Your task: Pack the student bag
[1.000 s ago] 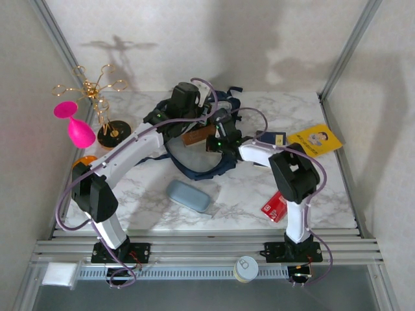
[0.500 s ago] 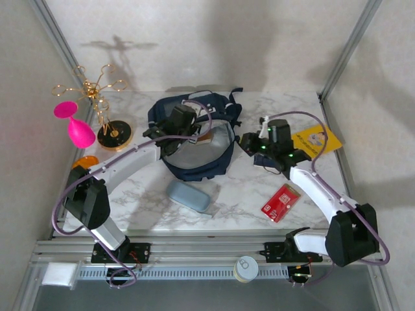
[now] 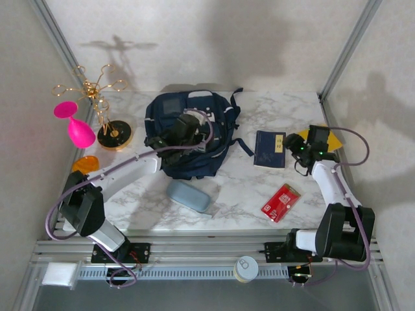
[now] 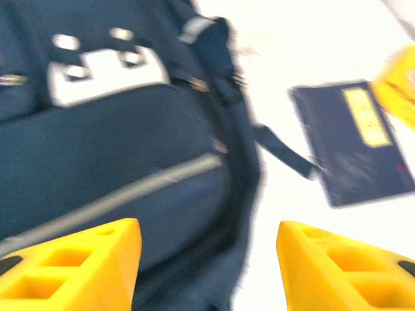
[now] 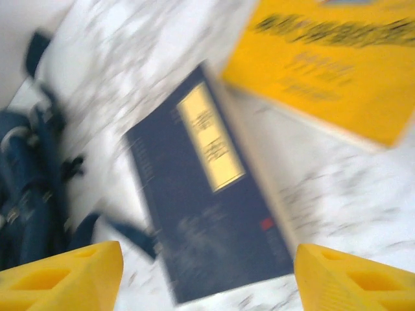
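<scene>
The student bag (image 3: 188,110), navy with a light stripe and white patches, lies flat at the back middle of the table. My left gripper (image 3: 189,129) hovers over its front pocket, open and holding nothing. In the left wrist view the yellow fingers (image 4: 71,265) stand wide apart above the bag's (image 4: 117,149) right edge. My right gripper (image 3: 296,146) is open beside a navy booklet (image 3: 270,149). In the right wrist view that booklet (image 5: 207,207) lies below and ahead of the spread fingers (image 5: 356,278), and the bag (image 5: 26,188) shows at the left.
A yellow booklet (image 3: 329,138) lies partly under the right arm. A red card (image 3: 281,202) and a blue-grey case (image 3: 189,195) lie near the front. A pink goblet (image 3: 76,126), a gold wire stand (image 3: 104,97) and an orange item (image 3: 84,162) stand at the left.
Both grippers have gone from shut to open. The right arm swung right, from the bag to the booklets. The bag has dropped flat and the left gripper has drawn back slightly.
</scene>
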### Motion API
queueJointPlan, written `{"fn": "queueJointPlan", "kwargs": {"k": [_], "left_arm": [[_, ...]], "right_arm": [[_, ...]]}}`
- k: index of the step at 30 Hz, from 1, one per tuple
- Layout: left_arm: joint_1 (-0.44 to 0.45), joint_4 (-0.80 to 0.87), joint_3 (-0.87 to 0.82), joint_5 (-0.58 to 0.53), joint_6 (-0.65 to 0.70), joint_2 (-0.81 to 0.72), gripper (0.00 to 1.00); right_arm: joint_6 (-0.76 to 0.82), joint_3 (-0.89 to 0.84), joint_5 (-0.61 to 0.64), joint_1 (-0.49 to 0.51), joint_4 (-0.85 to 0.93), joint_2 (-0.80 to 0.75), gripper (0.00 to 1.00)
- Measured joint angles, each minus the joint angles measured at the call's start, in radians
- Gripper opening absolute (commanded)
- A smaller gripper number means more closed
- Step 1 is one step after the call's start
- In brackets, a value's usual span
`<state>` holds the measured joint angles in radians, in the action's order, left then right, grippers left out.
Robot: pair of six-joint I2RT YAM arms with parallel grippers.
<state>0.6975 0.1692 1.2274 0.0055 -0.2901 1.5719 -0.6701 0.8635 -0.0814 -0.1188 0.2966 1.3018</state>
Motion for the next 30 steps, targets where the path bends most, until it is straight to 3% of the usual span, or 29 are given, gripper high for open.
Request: {"fn": "queueJointPlan", "kwargs": {"k": [7, 14, 22, 27, 30], "left_arm": [[0.128, -0.235, -0.168, 0.143, -0.192, -0.043, 0.80], [0.165, -0.385, -0.192, 0.198, -0.295, 0.043, 0.87], [0.172, -0.427, -0.168, 0.231, -0.317, 0.155, 0.93], [0.172, -0.426, -0.127, 0.235, -0.313, 0.182, 0.96], [0.172, -0.428, -0.115, 0.235, -0.313, 0.184, 0.98]], "right_arm": [[-0.071, 0.021, 0.093, -0.164, -0.025, 0.183, 0.85], [-0.063, 0.141, 0.011, -0.199, -0.056, 0.447, 0.78], [-0.069, 0.172, -0.025, -0.203, -0.076, 0.497, 0.65], [-0.081, 0.192, -0.027, -0.207, -0.053, 0.510, 0.68], [-0.085, 0.191, -0.034, -0.208, -0.058, 0.510, 0.64]]}}
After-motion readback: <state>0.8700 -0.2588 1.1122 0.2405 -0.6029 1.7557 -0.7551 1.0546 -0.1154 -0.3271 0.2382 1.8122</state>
